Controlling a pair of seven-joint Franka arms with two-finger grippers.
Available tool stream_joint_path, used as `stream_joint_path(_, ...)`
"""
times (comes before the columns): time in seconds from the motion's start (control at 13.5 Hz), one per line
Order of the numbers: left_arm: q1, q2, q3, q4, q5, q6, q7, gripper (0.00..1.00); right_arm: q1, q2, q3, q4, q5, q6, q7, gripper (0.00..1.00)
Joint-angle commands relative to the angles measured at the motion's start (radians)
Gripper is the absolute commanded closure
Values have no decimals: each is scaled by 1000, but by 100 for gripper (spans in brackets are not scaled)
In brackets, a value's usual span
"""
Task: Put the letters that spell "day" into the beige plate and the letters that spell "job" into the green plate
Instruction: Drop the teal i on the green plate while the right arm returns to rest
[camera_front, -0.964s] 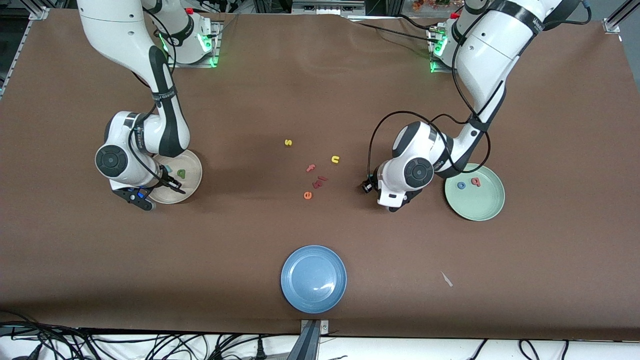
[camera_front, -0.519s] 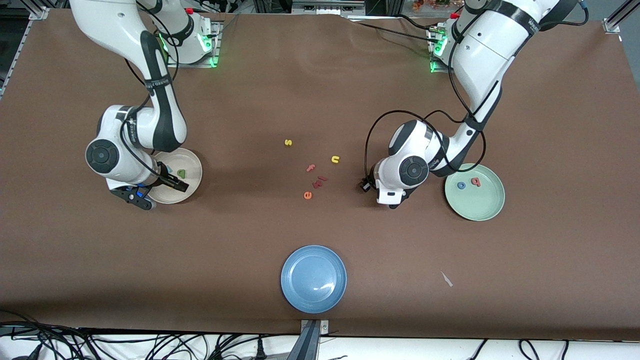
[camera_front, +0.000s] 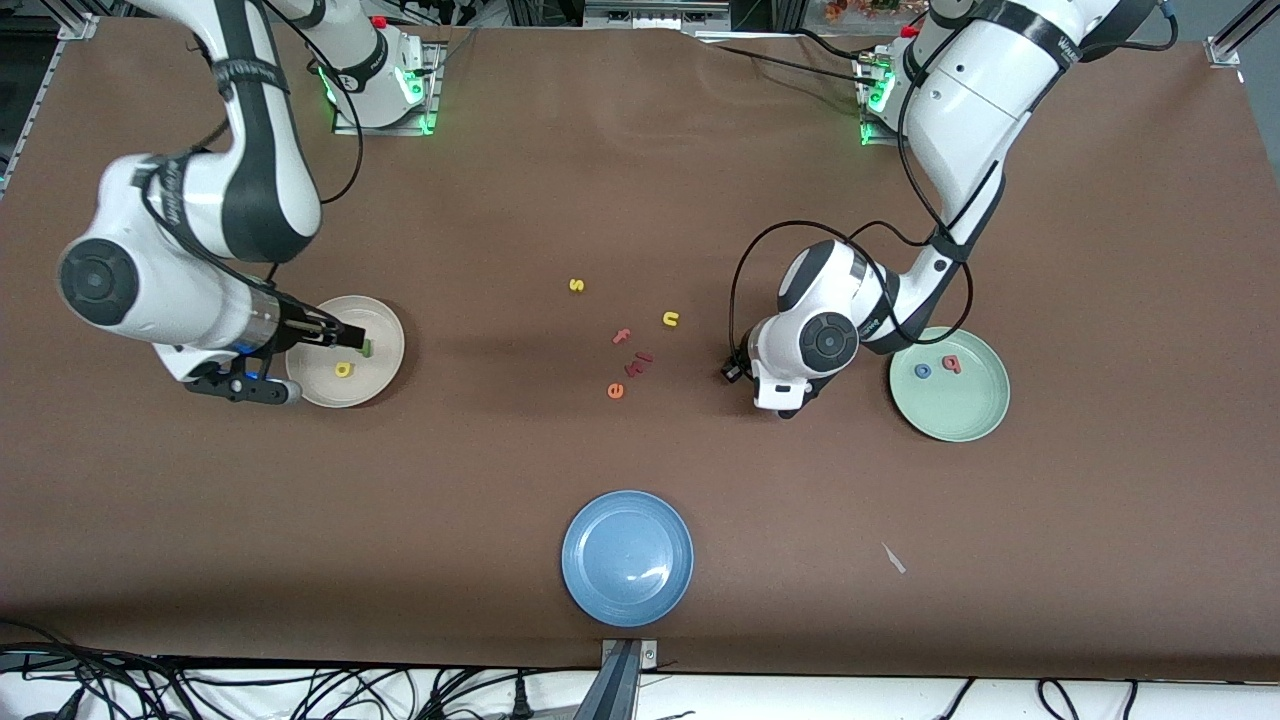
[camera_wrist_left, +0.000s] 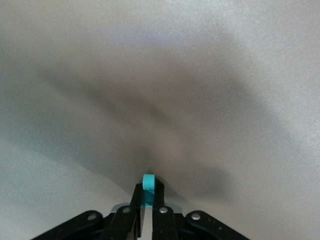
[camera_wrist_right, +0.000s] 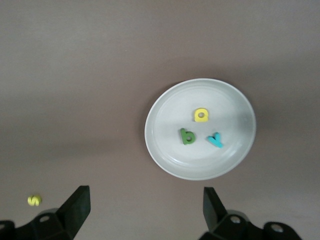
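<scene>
At the right arm's end of the table, the right claw (camera_front: 335, 335) hangs over the beige plate (camera_front: 385, 345) with its two fingers spread wide apart and nothing between them. Below it, the right wrist view shows all three small foam letters lying flat in the plate and not touching each other: a yellow a (camera_wrist_right: 201, 115), a dark green d (camera_wrist_right: 188, 136) and a teal y (camera_wrist_right: 216, 140). In the front view the claw hides the y.

Toward the middle of the table, loose letters lie on the brown cloth, well apart from both claws: a yellow s (camera_front: 576, 285), a pink f (camera_front: 622, 336), an orange e (camera_front: 616, 390) and a yellow u (camera_front: 670, 319). A blue plate (camera_front: 627, 558) sits nearest the front camera.

The left claw (camera_wrist_left: 147, 195) is tucked under its wrist, just beside the green plate (camera_front: 960, 420) on the side toward the loose letters. Its fingers are pressed together on a thin teal j (camera_wrist_left: 148, 182), which sticks out past the fingertips. The pale green plate beside it holds a blue o (camera_front: 923, 371) and a pink b (camera_front: 951, 364), close together.
</scene>
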Motion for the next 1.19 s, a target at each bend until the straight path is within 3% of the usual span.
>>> stream_joint_path(0.0, 53, -76, 8, 12, -7, -65, 103, 100, -2, -2, -8, 121, -52, -126, -84, 0)
stream_joint_path(0.3, 200, -213, 6, 58, -9, -393, 458, 100, -10, -86, -36, 137, -56, -151, -130, 0)
stream_joint_path(0.45, 293, -230, 7, 42, -7, -522, 619, 100, -65, -131, -15, 128, -64, -159, -144, 0)
stream_joint_path(0.59, 375, -219, 12, -4, 2, -551, 774, 100, -210, -157, 117, 129, -76, -174, -154, 0)
stream_joint_path(0.74, 426, -204, 11, -49, 51, -544, 874, 100, -392, -191, 328, 126, -131, -165, -153, 0)
stream_joint_path(0.82, 430, -181, 12, -55, 68, -535, 885, 100, -440, -208, 401, 125, -183, -174, -154, 0)
stream_joint_path(0.89, 441, -160, 12, -57, 92, -512, 886, 100, -464, -219, 444, 117, -223, -174, -154, 0)
stream_joint_path(1.11, 462, -123, 12, -57, 106, -470, 899, 100, -528, -274, 489, 71, -239, -131, -142, 0)
